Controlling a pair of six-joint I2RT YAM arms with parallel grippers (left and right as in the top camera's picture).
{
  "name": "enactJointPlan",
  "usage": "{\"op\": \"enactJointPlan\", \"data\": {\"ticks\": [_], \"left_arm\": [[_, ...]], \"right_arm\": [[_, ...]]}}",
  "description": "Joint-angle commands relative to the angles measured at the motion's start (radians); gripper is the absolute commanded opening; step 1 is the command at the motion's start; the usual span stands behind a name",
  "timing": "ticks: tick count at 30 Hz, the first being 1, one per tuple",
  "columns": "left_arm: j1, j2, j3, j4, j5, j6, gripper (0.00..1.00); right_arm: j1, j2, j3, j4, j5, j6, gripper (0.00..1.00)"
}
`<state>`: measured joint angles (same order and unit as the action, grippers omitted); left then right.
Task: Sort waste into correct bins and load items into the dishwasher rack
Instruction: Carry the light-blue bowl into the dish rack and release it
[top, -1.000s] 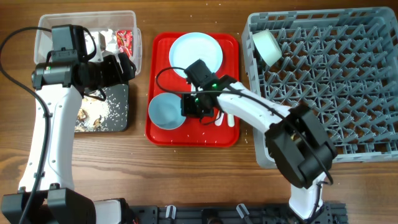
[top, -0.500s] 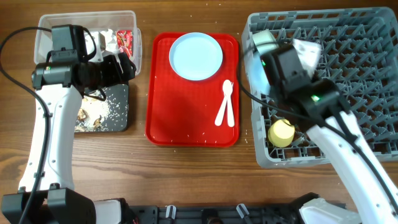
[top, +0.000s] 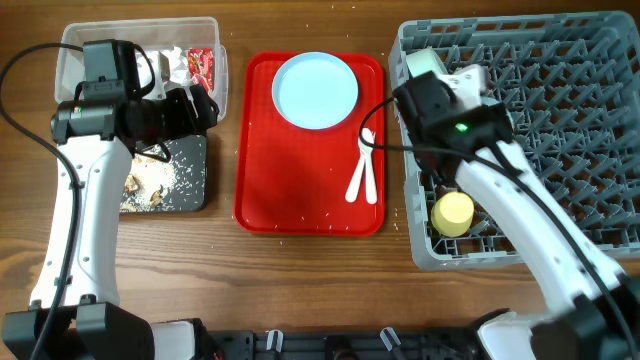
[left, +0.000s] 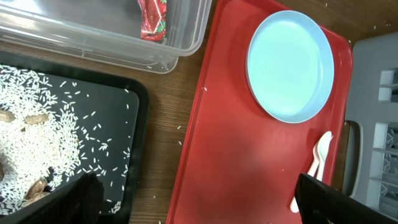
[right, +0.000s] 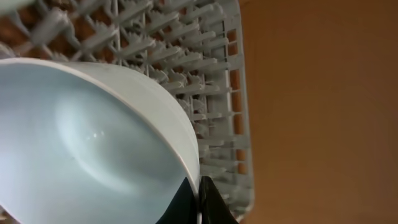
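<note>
At the upper left corner of the rack (top: 560, 120) the right claw (top: 452, 88) is clenched on the blue bowl (right: 93, 143). The right wrist view shows its two fingertips pinching the bowl's rim at the bottom of the frame, with the rack's pegs behind the bowl and the bare counter (right: 323, 112) to the right. Just left of that claw in the overhead view, the green bowl (top: 425, 68) stands on edge among the pegs at the rack's corner. The cup (top: 452, 212) lies in the rack near its lower left corner. Left of the rack the red tray (top: 300, 190) carries the plate (top: 316, 90) at its upper end and the white cutlery (top: 362, 168) lying side by side near its right edge; which piece is the spoon cannot be told. The left claw (top: 200, 105) hangs at the upper left of the overhead frame, over the border between the tub (top: 140, 30) and the black tray (top: 185, 150). Its fingers are spread wide in the left wrist view and grasp nothing. The wrapper (top: 203, 65) and tissue (top: 172, 65) lie in the tub. Rice (left: 43, 124) and brown scraps are scattered across the black tray.
</note>
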<state>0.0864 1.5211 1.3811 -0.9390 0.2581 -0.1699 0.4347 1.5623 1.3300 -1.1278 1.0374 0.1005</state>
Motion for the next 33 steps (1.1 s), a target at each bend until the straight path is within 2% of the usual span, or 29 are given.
{"op": "enactJointPlan", "data": {"ticks": [1, 8, 16, 23, 28, 33], "left_arm": [[0.003, -0.002, 0.014, 0.002, -0.005, 0.005, 1.00], [0.003, -0.003, 0.014, 0.002, -0.005, 0.005, 1.00], [0.003, -0.003, 0.014, 0.002, -0.005, 0.005, 1.00], [0.003, -0.002, 0.014, 0.002, -0.005, 0.005, 1.00], [0.003, -0.003, 0.014, 0.002, -0.005, 0.005, 1.00], [0.003, -0.002, 0.014, 0.002, -0.005, 0.005, 1.00]], "right_arm": [[0.003, 0.095, -0.010, 0.002, 0.136, -0.075, 0.04], [0.003, 0.196, -0.010, 0.059, 0.200, -0.075, 0.04], [0.003, 0.213, -0.010, 0.144, 0.195, -0.131, 0.04], [0.003, 0.213, -0.010, 0.148, 0.086, -0.131, 0.04], [0.003, 0.213, -0.010, 0.147, 0.082, -0.132, 0.04], [0.005, 0.213, -0.010, 0.148, 0.009, -0.209, 0.04]]}}
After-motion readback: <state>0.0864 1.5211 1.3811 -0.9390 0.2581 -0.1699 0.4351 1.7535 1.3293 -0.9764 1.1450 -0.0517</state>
